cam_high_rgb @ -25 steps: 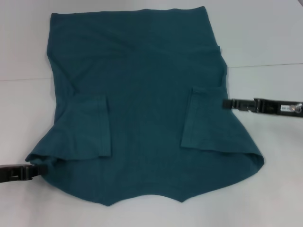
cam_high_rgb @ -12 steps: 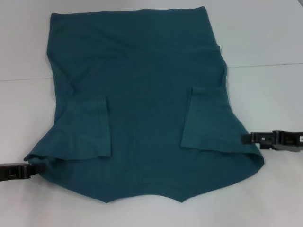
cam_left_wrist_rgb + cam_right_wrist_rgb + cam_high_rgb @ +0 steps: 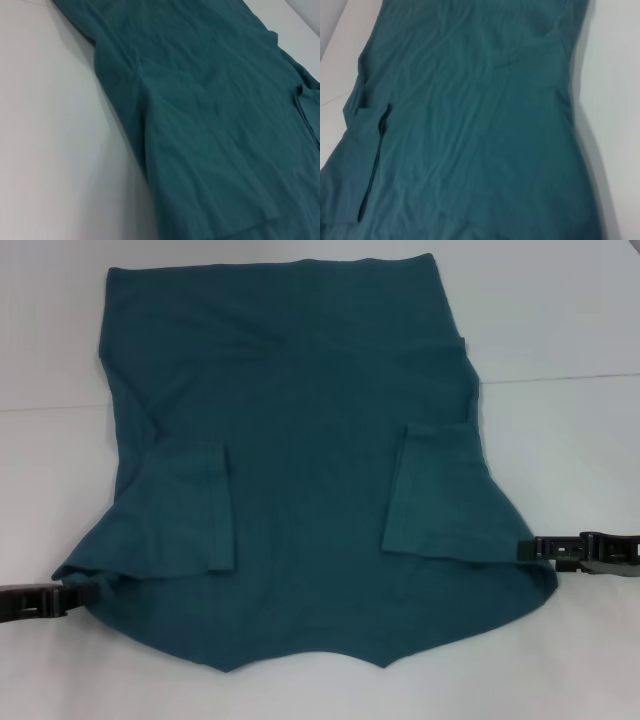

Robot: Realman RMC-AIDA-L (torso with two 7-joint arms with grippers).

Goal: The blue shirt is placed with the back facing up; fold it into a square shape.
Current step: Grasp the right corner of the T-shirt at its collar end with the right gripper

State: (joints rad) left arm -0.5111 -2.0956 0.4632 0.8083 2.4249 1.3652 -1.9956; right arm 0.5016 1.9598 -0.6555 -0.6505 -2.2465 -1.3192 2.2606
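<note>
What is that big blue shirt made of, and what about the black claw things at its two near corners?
The blue shirt looks like soft matte knit fabric, probably cotton: it lies limp, with shallow wrinkles and stitched hems on its folded-in sleeves. The left gripper and right gripper, one at each near corner, look like hard black plastic or coated metal, with straight, rigid edges; which one cannot be told.

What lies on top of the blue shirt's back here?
Both short sleeves lie folded inward on the blue shirt. The cloth under them is covered. The left gripper and right gripper sit at its near corners.
</note>
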